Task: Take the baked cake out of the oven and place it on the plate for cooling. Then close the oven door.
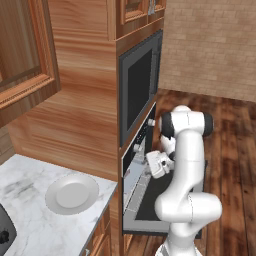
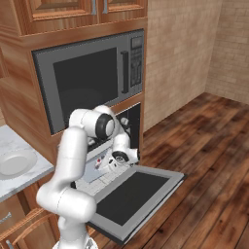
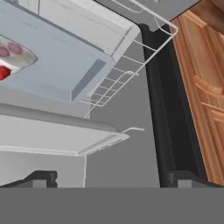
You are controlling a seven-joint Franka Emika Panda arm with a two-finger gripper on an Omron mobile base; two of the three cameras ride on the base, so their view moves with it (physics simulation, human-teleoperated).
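The hand (image 2: 113, 163) hangs wide open and empty at the oven (image 2: 104, 170) mouth. The baked cake (image 3: 11, 59) sits off to one side on its tray (image 3: 57, 65), not between the fingers.

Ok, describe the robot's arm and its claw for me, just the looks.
The arm is glossy white, built of rounded tubular links with bulbous joints. A dark grey to black band rings the upper joint, and dark caps mark the wrist. The hand is a boxy white block. The claw ends in two small dark, squarish finger tips. No cables or markings are visible.
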